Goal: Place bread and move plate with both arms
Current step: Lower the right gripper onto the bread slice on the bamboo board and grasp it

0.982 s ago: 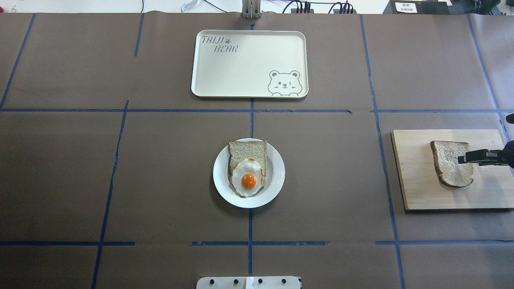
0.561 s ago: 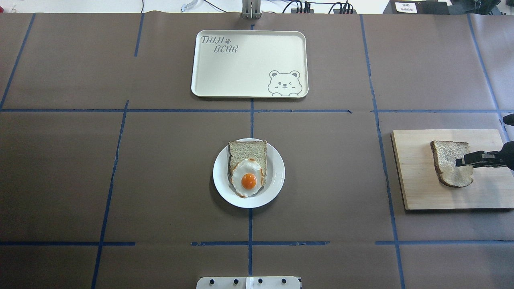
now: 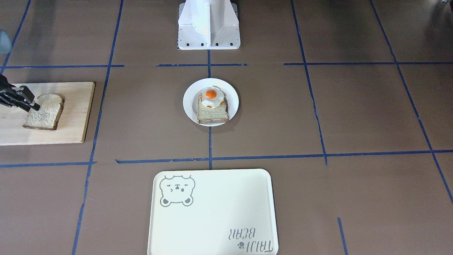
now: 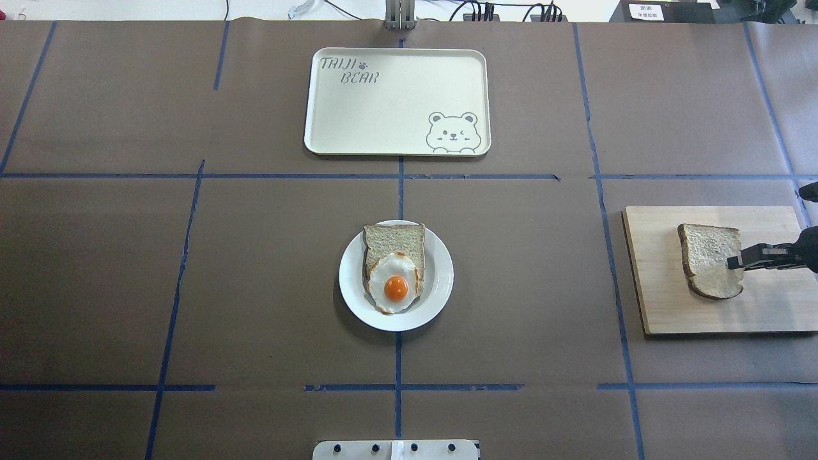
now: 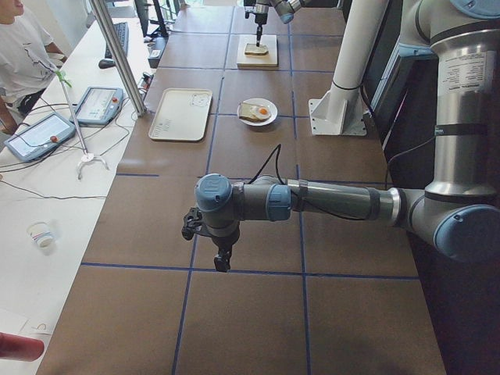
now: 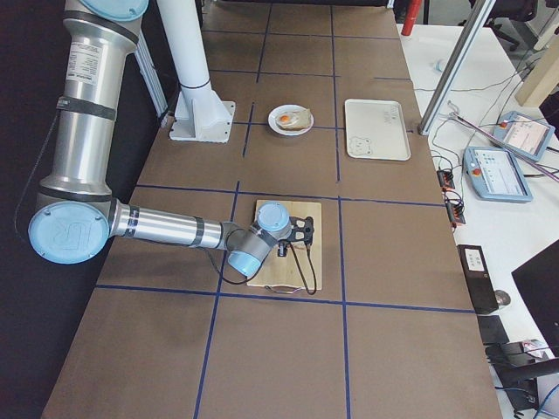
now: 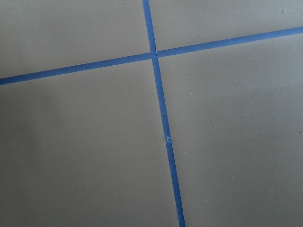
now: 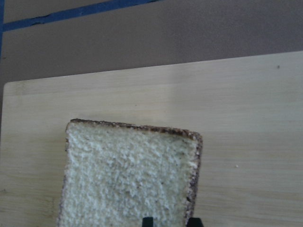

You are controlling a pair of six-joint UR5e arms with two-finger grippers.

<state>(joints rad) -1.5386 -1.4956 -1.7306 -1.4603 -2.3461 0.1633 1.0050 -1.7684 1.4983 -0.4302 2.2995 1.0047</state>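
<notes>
The bread (image 4: 706, 259) is a speckled slice with a dark crust lying on a wooden board (image 4: 658, 306) at the table's right end. It also shows in the front view (image 3: 44, 111) and the right wrist view (image 8: 128, 175). My right gripper (image 4: 732, 262) is at the slice's right edge, its jaws close together on the crust there. The white plate (image 4: 441, 275) sits mid-table, apart from both grippers. My left gripper (image 5: 223, 264) hangs over bare table far to the left and shows only in the left side view. I cannot tell whether it is open or shut.
The plate holds a paler toast slice (image 4: 395, 237) with a fried egg (image 4: 395, 284) on it. A cream tray with a bear drawing (image 4: 396, 102) lies beyond the plate. The white robot base (image 3: 208, 24) is at the near edge. Blue tape lines cross the brown table.
My right gripper's fingers have narrowed onto the bread's right edge. The slice has shifted a little to the left on the board. The plate and tray have not moved.
</notes>
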